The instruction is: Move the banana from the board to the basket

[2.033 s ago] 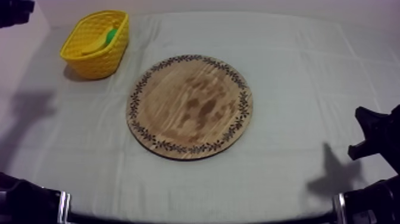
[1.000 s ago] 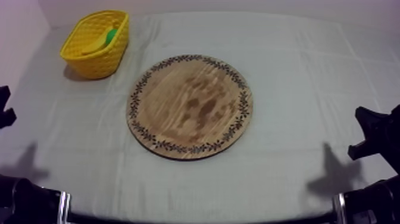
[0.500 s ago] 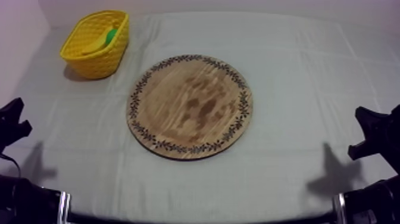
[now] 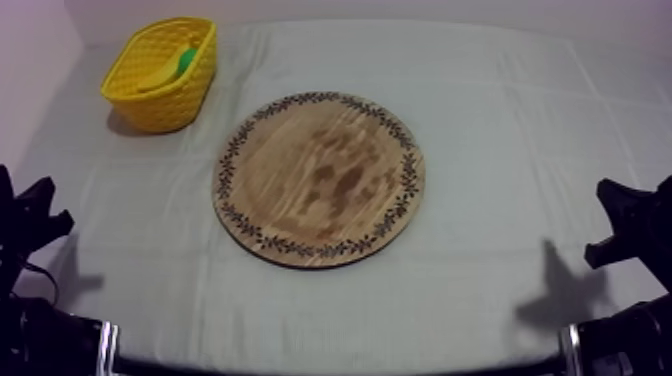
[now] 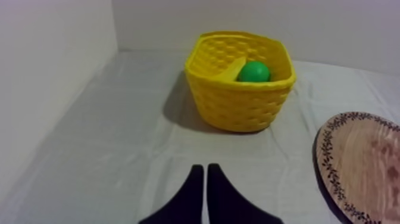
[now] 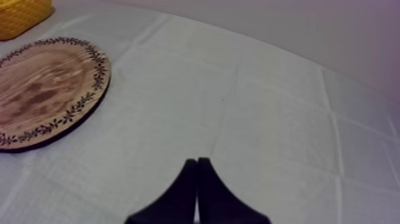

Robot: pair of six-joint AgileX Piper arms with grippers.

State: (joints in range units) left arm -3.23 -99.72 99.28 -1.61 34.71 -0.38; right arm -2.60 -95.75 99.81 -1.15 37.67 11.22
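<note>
The wall of the yellow basket [image 5: 241, 107] hides most of the banana [image 5: 230, 67], and an edge crops the wooden board [image 5: 363, 167].

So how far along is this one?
Looks done: the yellow toy banana lies in the yellow woven basket beside a green toy fruit, and the round wooden board is bare. Nothing in hand: left gripper and right gripper are shut on nothing. Nothing left.

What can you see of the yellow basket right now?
The yellow basket looks like plastic moulded in a woven pattern, with a rounded rim and open top. It stands upright on the cloth at the table's far left corner, apart from the wooden board. Inside lie the banana and a round green fruit.
</note>
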